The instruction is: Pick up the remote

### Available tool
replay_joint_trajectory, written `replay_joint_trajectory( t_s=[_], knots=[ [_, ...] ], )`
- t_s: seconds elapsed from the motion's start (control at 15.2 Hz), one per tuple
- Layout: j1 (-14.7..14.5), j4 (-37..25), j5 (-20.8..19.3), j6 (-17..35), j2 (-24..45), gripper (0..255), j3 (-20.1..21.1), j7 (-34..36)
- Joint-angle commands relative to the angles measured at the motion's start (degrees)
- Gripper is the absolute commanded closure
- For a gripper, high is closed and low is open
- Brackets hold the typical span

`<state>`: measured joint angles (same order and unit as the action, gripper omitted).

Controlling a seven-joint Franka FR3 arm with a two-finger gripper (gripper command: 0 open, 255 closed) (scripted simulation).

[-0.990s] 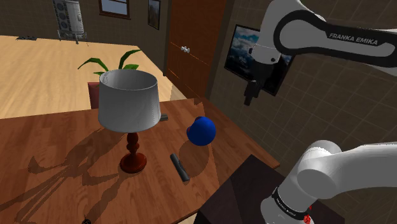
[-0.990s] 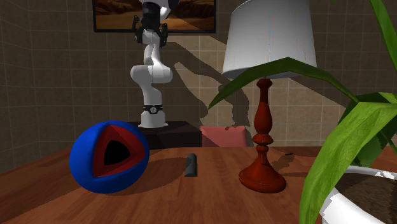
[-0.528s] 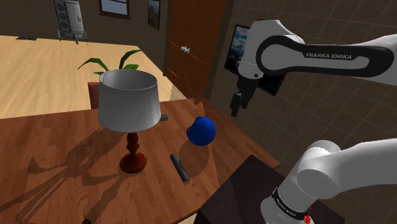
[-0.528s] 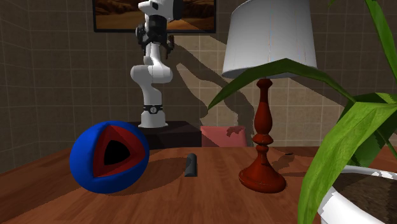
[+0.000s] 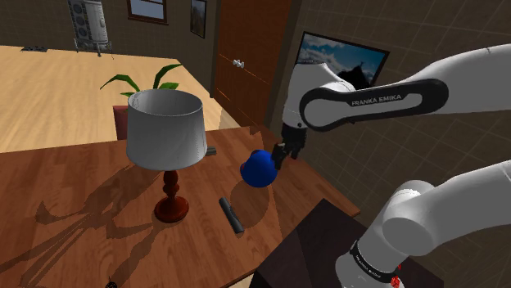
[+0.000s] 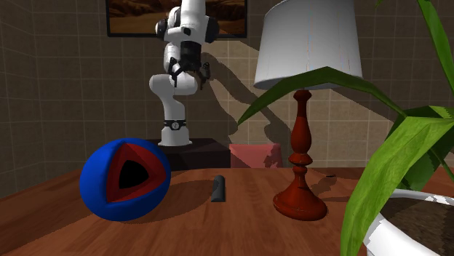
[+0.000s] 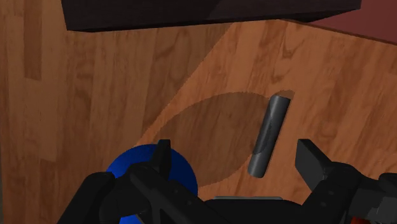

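Remote [image 5: 231,214] lies on wooden table [image 5: 65,213], tiled wall [image 6: 58,87] behind.

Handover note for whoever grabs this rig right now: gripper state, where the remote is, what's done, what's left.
Gripper: open, empty, in the air above the wooden table, close by the blue ball.
Remote: dark grey bar lying flat on the table, apart from the ball and from the lamp; the wrist view looks down on it, well below the fingers.
Done: approach only; nothing grasped, remote not yet touched.
Left: probably line the fingers across the remote, descend, close, lift. Watch the ball on the way down.
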<state>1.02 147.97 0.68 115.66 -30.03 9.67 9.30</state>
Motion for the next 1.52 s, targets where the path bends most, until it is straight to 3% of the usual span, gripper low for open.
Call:
replay_joint_trajectory(
  t_s=[0.0, 0.4, 0.79, 1.06, 1.45],
  knots=[
    [0.3, 0.5, 0.0, 4.4, 3.7, 0, 1.1, 2.4],
    [1.4, 0.0, -1.6, 16.7, 16.5, 0, 4.8, 10.7],
    [2.5, -3.9, -8.0, 27.0, 31.4, 0, 6.9, 21.5],
    [1.4, -8.5, -14.1, 32.0, 41.6, 0, 5.7, 29.6],
    [-3.0, -17.7, -20.5, 36.9, 56.2, 0, 1.3, 39.2]
  ],
)
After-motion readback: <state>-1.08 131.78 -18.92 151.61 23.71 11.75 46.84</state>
